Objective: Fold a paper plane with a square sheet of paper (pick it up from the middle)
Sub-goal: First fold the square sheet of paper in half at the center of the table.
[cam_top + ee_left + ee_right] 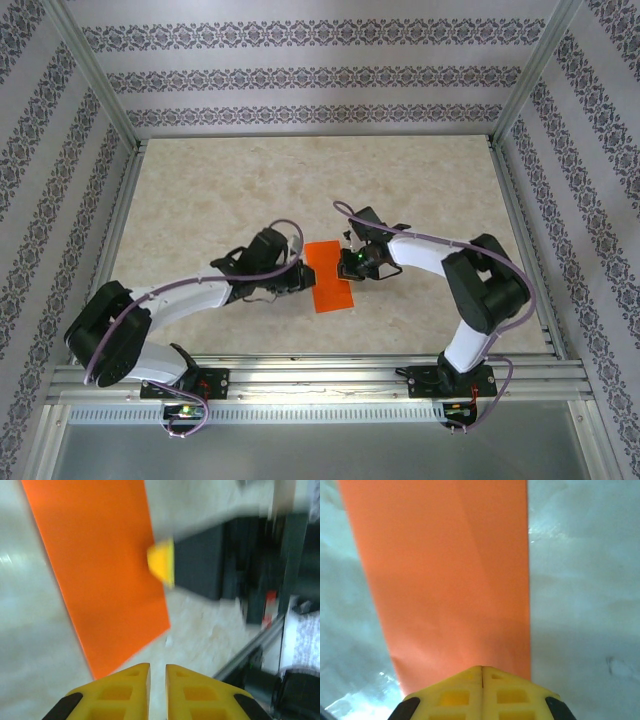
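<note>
The orange sheet of paper (pixel 328 276) lies flat on the table between the two arms as a narrow folded rectangle, not in the form of a paper plane. A faint crease runs along the sheet (pixel 445 570) in the right wrist view. My right gripper (pixel 347 262) is shut, its yellow tips (pixel 482 669) together over the sheet's right edge; I cannot tell whether they touch it. My left gripper (pixel 302 275) is at the sheet's left side, its tips (pixel 157 672) a narrow gap apart over bare table just off a corner of the sheet (pixel 100 575), with nothing between them.
The tabletop (pixel 200 200) is pale marble-patterned, walled on three sides by patterned panels. An aluminium rail (pixel 320 375) runs along the near edge by the arm bases. The right arm's yellow fingertip (pixel 161 564) and dark wrist show in the left wrist view.
</note>
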`<state>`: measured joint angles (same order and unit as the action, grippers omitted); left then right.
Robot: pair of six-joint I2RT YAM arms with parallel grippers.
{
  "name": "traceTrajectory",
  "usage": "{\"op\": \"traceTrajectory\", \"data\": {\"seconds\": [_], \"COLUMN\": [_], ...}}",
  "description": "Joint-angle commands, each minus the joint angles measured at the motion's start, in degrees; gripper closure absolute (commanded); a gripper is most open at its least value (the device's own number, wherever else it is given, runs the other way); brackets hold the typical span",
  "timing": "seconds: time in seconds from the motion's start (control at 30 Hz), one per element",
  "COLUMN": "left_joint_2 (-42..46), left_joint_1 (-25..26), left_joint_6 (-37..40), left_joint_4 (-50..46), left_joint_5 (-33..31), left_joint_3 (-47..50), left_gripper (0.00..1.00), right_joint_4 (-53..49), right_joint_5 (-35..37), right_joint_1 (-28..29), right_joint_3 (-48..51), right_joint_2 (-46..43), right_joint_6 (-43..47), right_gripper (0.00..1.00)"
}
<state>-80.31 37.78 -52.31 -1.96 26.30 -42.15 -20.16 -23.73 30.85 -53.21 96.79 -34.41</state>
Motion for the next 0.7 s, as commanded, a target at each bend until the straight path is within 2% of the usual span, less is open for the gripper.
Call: {"op": "traceTrajectory", "data": {"seconds": [0.0,0.1,0.23,0.3,0.43,0.53,0.67], "left_joint_2": [-3.9,-9.0,-16.9,-21.5,-27.2,-29.2,-31.7], "left_joint_1": [-5.6,-7.8,-8.2,-8.5,-9.2,-10.0,-10.8], "left_joint_6": [3.5,4.2,7.1,7.8,8.6,8.7,8.9], "left_joint_4": [-5.6,-4.5,-7.3,-7.6,-8.9,-8.6,-7.4], "left_joint_5": [-0.3,2.7,4.3,5.9,6.1,5.1,6.8], "left_joint_3": [-5.3,-10.5,-18.4,-21.2,-24.7,-25.3,-25.6], "left_gripper": [0.83,0.82,0.82,0.83,0.84,0.84,0.84], "right_joint_4": [0.8,-1.7,3.3,2.2,2.8,5.4,7.3], "right_joint_5": [-2.2,1.9,-0.2,-0.2,-2.4,-4.4,-6.5], "right_joint_1": [-0.6,-1.8,-4.6,-5.0,-5.4,-5.3,-4.8], "right_joint_3": [0.2,2.7,11.5,13.5,16.5,18.3,19.1], "right_joint_2": [-7.7,-13.8,-21.1,-22.8,-23.5,-22.5,-20.1], "right_joint_6": [-1.9,-4.4,-11.2,-11.9,-13.5,-15.6,-16.7], "right_gripper": [0.94,0.9,0.88,0.86,0.85,0.84,0.83]}}
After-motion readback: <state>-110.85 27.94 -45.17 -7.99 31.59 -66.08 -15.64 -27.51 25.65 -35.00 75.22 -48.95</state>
